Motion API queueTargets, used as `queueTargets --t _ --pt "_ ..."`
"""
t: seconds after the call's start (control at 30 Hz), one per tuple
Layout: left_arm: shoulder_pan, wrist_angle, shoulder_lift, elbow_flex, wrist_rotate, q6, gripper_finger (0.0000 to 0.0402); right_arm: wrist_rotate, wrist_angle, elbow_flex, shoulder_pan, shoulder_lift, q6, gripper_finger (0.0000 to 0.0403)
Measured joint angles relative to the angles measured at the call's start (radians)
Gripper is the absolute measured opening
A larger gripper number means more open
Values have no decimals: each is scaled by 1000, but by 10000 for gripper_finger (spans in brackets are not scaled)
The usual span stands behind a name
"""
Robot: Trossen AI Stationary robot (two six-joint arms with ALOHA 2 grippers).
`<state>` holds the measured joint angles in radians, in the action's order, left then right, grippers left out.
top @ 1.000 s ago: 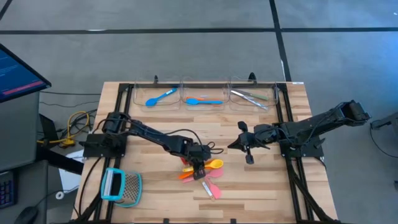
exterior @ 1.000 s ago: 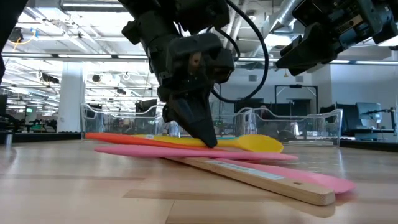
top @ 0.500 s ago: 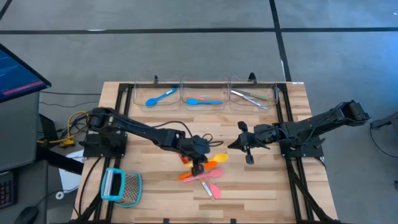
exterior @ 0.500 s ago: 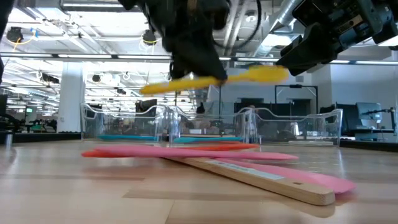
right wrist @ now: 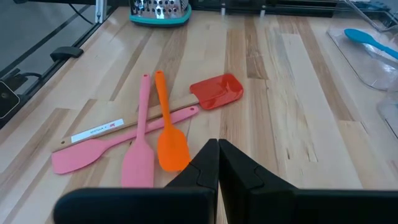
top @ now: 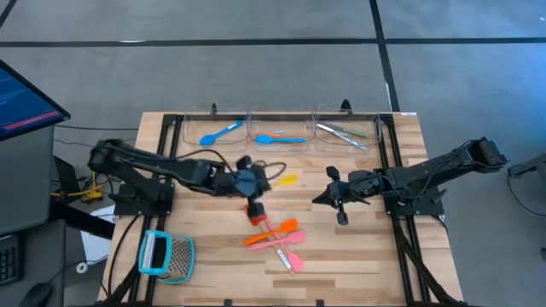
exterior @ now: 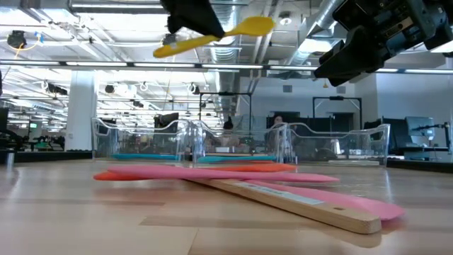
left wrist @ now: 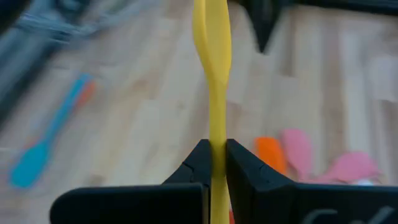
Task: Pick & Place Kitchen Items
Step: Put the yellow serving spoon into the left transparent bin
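Observation:
My left gripper (top: 254, 186) is shut on a yellow plastic spoon (top: 284, 180), held high above the table; the spoon also shows in the low view (exterior: 212, 35) and the left wrist view (left wrist: 211, 56). Below and nearer lie an orange spatula (right wrist: 166, 127), two pink spatulas (right wrist: 140, 146) and a red-headed spatula (right wrist: 216, 91), crossed over one another flat on the wood. My right gripper (right wrist: 217, 152) is shut and empty, hovering to the right of that pile (top: 317, 199). My left gripper pinches the yellow spoon's handle (left wrist: 217, 134) between its two fingers, some way in from the handle's free end (exterior: 161, 51). The fingers come from above, across the handle. The spoon is lifted clear, nearly level, its bowl end (exterior: 256, 26) a little higher.
Three clear bins stand along the far edge: one with a blue spoon (top: 220, 133), one with blue and orange utensils (top: 280, 138), one with silvery metal pieces (top: 341, 132). A teal-framed mesh tool (top: 166, 256) lies at the near left. Bare wood lies between pile and bins.
My left gripper has risen from the pile with the yellow spoon and gone toward the far edge and a little left. The spoon is lifted clear of the other utensils, which stay where they were.

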<state>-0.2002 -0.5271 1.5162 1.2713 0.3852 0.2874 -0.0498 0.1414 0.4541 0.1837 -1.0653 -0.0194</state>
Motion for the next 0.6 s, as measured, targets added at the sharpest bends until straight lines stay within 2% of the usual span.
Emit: queueTargets --t 0.23,0.33,0.6 --pt "35 -138 -123 0 188 -6 6 0 0 0 0 0 0 1" --pt "67 -149 -158 0 251 -46 6 0 0 0 -1 0 0 1" --pt "206 -156 -198 0 299 -150 6 0 0 0 0 0 0 1"
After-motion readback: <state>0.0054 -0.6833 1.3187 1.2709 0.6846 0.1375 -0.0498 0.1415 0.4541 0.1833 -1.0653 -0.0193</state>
